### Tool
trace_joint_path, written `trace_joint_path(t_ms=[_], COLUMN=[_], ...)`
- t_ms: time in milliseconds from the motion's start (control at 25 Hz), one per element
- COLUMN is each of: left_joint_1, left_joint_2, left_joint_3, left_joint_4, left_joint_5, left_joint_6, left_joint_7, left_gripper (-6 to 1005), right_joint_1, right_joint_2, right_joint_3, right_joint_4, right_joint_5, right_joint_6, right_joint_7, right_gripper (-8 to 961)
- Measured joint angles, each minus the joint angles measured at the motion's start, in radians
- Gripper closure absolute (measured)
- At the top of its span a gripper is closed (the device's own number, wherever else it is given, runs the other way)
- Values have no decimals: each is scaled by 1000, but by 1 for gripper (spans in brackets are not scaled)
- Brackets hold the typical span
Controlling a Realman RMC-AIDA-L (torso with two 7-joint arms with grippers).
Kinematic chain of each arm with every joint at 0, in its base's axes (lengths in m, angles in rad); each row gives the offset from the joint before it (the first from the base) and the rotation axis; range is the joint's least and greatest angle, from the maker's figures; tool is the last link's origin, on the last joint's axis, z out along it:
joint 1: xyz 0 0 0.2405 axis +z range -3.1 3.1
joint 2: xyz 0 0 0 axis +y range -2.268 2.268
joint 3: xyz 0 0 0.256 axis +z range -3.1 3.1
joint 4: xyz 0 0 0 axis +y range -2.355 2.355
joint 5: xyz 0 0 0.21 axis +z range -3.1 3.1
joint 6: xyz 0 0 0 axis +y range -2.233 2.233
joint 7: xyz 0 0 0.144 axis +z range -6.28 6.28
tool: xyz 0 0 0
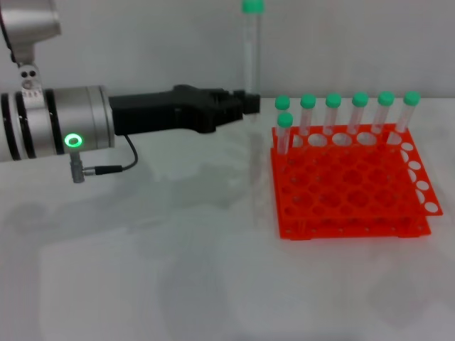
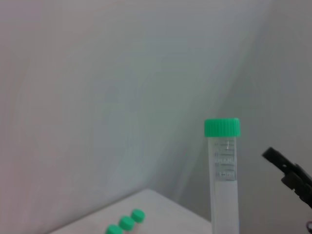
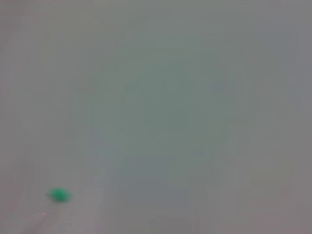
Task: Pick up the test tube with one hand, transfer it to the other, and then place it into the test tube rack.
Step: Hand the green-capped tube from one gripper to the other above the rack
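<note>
The left gripper is clamped on the lower end of the tube — upright, green cap up, raised above the table just left of the rack. Six capped tubes stand along the rack's back edge, a seventh just in front of the leftmost.

No readable text, brand or number showed anywhere. The slim clear plastic test tube with the round green cap carried faint printed graduation lines with tiny figures beside them just under the cap in the left wrist view, too small to read. The bright orange-red plastic rack with its grid of round holes bore no lettering that could be made out, and the right wrist view showed no markings.
</note>
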Motion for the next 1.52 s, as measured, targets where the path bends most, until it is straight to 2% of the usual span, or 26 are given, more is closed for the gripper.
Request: trace_joint_path(t_ms=[120,280,400,600,760,1200,1520], left_joint_1=[2,3,-2,-14,-19,-18,-11], left_joint_2=[1,1,2,-3,-4,-6,-6], left_joint_3=[34,99,142,227,291,449,473], left_joint_4=[17,52,66,78,86,122,153], left_joint_5=[13,31,45,68,72,73,66], left_joint_6=[14,27,26,-18,-65,-175,-196], left_joint_7=[35,97,104,128,147,158,151], left_gripper=[798,800,800,801,801,802,802], right_joint_1=[14,81,140,223,255,269,264], right_joint_2=[-15,-55,-76,-88,-85,-43,-34], right_joint_3=[0,0,0,-31,-70,-89,-89], right_joint_4=[-42,-51,-46,-44,-39,-29,-26], right_joint_5=[-134,-271,-356,-459,-473,-478,-488], right_joint_6=[-26,-60,-104,-137,-132,-101,-78], right_joint_7=[142,360,482,629,681,724,721], right_gripper=[198,198,198,198,199,205,209])
